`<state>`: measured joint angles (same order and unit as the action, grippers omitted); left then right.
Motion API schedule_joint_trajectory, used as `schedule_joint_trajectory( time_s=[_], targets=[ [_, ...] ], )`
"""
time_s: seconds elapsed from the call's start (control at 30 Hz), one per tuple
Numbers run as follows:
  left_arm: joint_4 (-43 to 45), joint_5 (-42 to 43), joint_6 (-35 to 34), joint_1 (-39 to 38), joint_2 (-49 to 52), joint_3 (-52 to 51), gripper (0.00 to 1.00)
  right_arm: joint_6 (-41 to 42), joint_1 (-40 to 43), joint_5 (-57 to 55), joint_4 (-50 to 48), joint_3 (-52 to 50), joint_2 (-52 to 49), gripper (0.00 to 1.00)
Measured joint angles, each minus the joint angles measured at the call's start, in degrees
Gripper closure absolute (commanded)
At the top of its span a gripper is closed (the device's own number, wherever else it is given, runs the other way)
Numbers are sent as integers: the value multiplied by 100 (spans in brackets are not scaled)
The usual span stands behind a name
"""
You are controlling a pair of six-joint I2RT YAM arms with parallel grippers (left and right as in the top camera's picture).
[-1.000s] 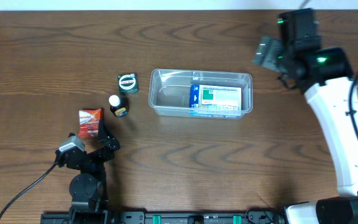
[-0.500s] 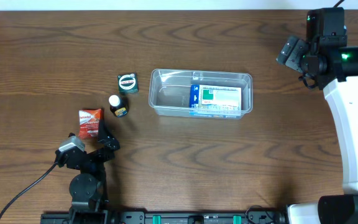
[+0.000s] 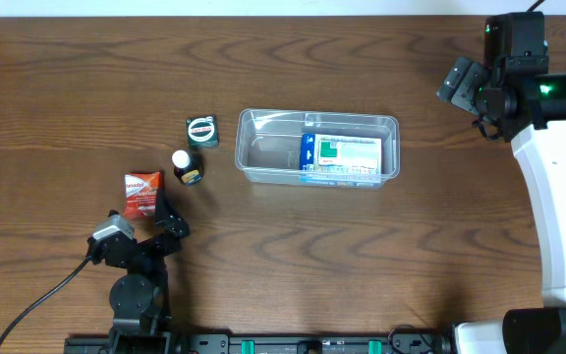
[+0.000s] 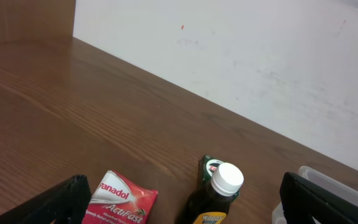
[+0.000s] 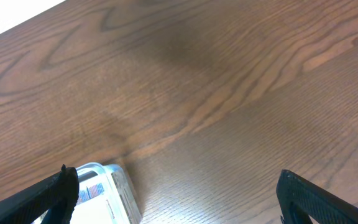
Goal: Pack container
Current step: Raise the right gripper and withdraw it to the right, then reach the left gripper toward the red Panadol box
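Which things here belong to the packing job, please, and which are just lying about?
Job: container, white-and-blue box inside it; probably still to pack: Panadol box, white-capped bottle, green box.
Lying about: nothing that I can see.

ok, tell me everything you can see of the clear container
The container is a shallow rectangular tub of clear plastic with rounded corners and a rim. It stands upright and open on the wooden table, near the middle, long side running left to right in the overhead view. A white, blue and green box lies flat in its right half; the left half is bare. Only the table and that box touch it. The small bottle stands apart to its left.
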<state>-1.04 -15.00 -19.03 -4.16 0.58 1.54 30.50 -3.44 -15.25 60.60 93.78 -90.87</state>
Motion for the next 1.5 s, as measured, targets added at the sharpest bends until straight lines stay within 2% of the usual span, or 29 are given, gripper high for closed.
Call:
schedule_joint_trajectory(
  time_s=[0.6,0.8,1.0,1.37,1.5],
  targets=[
    [0,2,0,0,0,0,2,0,0,0,2,0,0,1],
    [-74,721,72,0,2,24,2,0,0,0,2,0,0,1],
    [-1257,1495,264,0,603,693,2,0,0,0,4,0,0,1],
    [-4564,1770,863,0,3751,4135,2,-2,0,0,4,-2,0,1],
    [-4804,1759,1012,0,4468,4671,2,-2,0,2,0,-2,0,1]
  ],
)
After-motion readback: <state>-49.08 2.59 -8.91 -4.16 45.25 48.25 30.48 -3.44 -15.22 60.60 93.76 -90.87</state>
